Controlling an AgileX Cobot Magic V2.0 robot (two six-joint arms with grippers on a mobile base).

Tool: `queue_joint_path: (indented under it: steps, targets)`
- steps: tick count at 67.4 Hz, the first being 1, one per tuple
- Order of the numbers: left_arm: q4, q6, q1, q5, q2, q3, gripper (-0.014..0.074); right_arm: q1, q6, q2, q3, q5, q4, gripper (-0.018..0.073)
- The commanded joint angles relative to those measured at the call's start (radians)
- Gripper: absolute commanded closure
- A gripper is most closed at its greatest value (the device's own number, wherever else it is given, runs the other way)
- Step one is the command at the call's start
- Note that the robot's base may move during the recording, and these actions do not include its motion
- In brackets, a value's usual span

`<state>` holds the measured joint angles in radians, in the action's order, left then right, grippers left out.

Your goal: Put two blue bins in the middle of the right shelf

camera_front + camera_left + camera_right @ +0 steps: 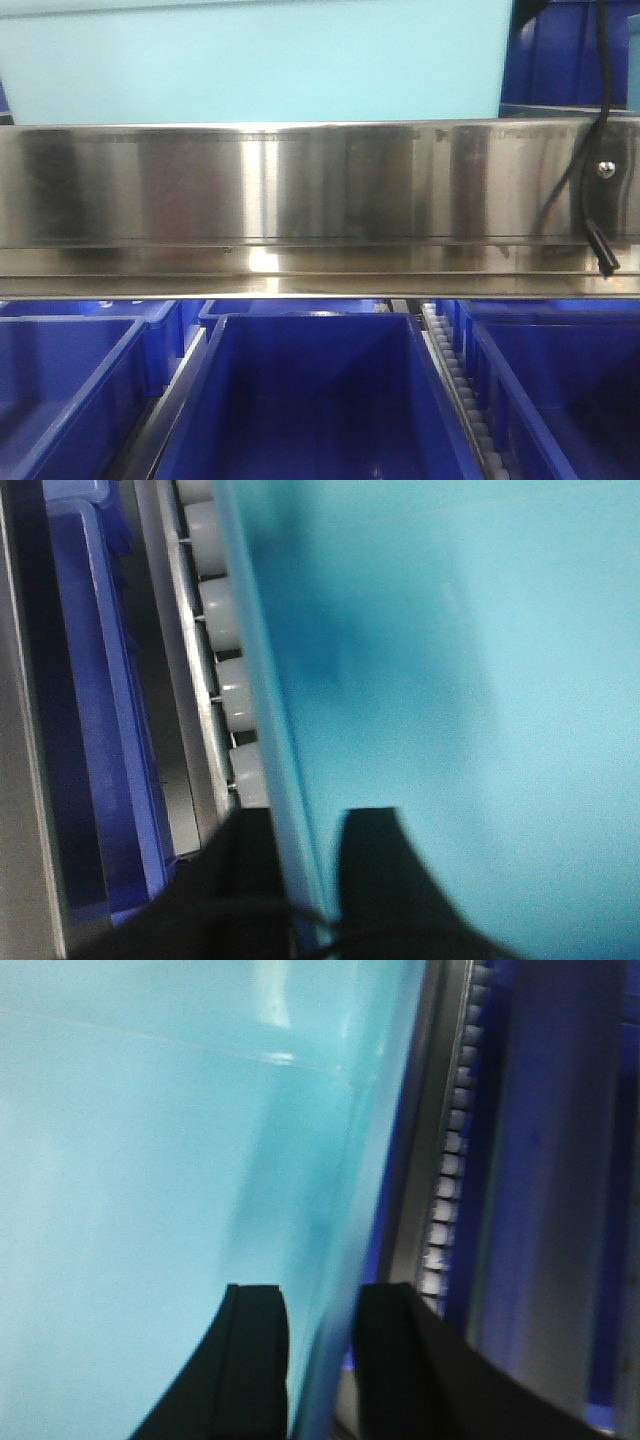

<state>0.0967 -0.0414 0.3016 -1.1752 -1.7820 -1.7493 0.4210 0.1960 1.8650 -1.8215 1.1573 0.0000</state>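
The light-blue bin (250,60) sits on the upper level, above a broad steel shelf rail (300,190). Its top is cut off by the picture edge, so what it holds cannot be seen. The left gripper (310,905) straddles one side wall of it, a black finger on each face, pinching the wall as far as the blurred wrist view tells. The right gripper (320,1360) holds the opposite wall likewise, its two fingers set against either face. Just beside the wall in the left wrist view runs a row of white rollers (222,620), out of focus. In the front view an upper dark blue bin (570,50) stands at the upper right, partly hidden behind a black cable (600,120) that hangs down over the rail. Below the rail, side by side, stand the lower left bin (60,390), the lower middle bin (320,400) and the lower right bin (560,390), all dark blue and cut off at the bottom. The parts of their insides that show hold nothing.
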Motion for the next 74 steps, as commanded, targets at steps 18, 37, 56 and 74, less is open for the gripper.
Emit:
queue_joint_path:
  steps: [18,37,56,74]
  targets:
    - [0.006,0.001,0.007,-0.009,0.009,-0.010,0.0707,-0.001,0.014,-0.012,-0.003,0.041,-0.014,0.0712]
    - [0.008,0.021,0.011,-0.028,0.097,-0.049,0.0707,-0.001,0.014,-0.114,-0.003,0.022,-0.016,0.0712]
    - [0.012,0.041,0.050,-0.046,0.155,-0.229,0.0707,-0.001,0.014,-0.240,-0.044,-0.023,-0.026,0.0712]
    - [0.012,0.105,0.071,-0.046,0.156,-0.308,0.0707,-0.001,0.014,-0.252,-0.221,0.016,-0.026,0.0712]
